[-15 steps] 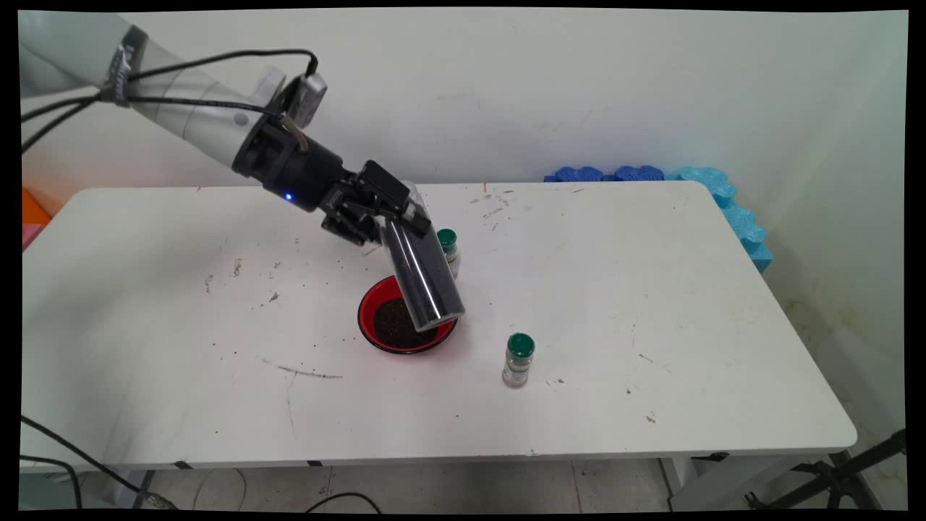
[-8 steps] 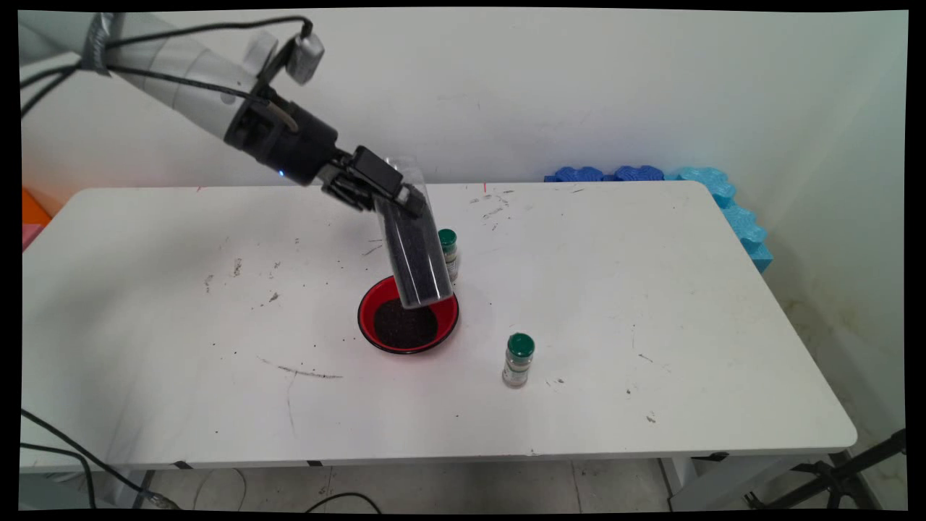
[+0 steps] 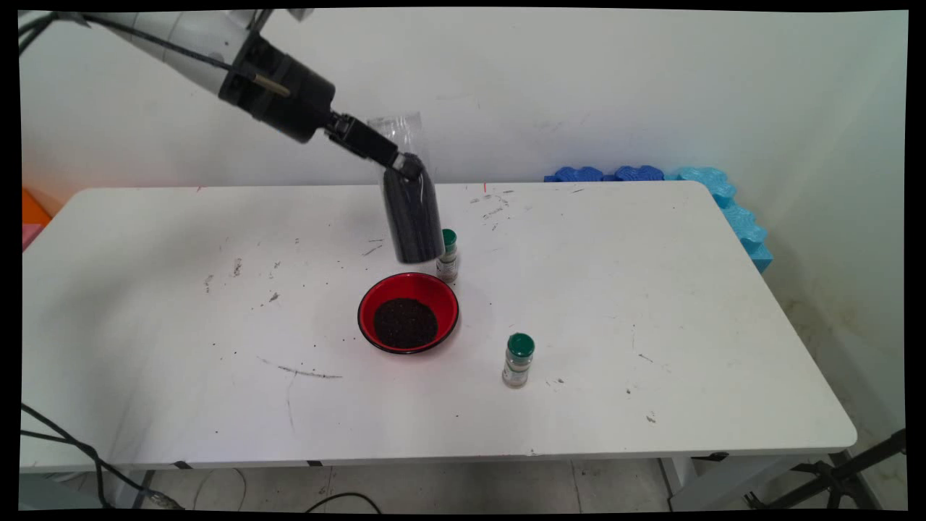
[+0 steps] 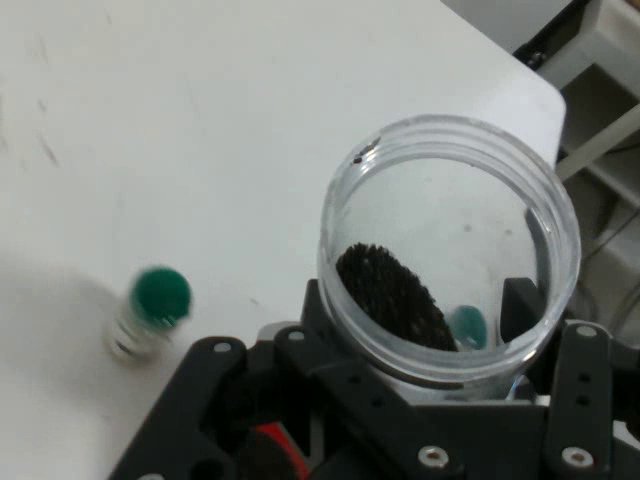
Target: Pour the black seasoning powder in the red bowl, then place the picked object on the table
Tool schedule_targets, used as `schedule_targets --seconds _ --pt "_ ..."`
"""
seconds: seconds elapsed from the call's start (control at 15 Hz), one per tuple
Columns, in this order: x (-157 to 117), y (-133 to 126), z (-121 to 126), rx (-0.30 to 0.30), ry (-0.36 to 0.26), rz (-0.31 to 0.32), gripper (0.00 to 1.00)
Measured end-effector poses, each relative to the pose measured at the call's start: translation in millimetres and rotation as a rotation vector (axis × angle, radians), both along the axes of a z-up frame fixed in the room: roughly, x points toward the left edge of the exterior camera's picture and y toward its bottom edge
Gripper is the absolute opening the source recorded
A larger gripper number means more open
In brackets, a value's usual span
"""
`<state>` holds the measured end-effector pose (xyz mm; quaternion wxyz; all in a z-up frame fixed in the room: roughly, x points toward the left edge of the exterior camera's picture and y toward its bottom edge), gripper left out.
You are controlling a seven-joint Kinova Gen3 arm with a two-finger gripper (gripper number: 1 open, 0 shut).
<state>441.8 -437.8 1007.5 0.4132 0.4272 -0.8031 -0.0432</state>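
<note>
Grip: your gripper (image 3: pixel 403 168) is clamped on the clear jar (image 3: pixel 412 217), above the red bowl (image 3: pixel 408 312).
Risk: tilting could spill grains outside the red bowl.

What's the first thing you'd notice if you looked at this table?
The black two-finger gripper holding a clear plastic jar of dark grains up in the air, nearly upright, above the middle of the white table. Just nearer the camera sits a red bowl with a dark pile inside, with two small green-capped bottles close by.
</note>
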Motion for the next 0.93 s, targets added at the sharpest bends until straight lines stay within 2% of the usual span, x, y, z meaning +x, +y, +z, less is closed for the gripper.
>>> schedule_targets --seconds 0.13,0.33,0.6,0.8,0.93 --pt "-1.4 -3.0 6.6 -0.077 -0.029 -0.031 0.0" --pt "-7.5 -5.8 16.5 -0.216 -0.089 -0.119 0.0" --pt "-17.3 -7.2 24.7 -0.345 -0.14 -0.203 0.0" --pt "-24.6 -7.1 26.7 -0.408 -0.164 -0.246 0.0" --pt "-28.8 -7.0 25.1 -0.429 -0.171 -0.26 0.0"
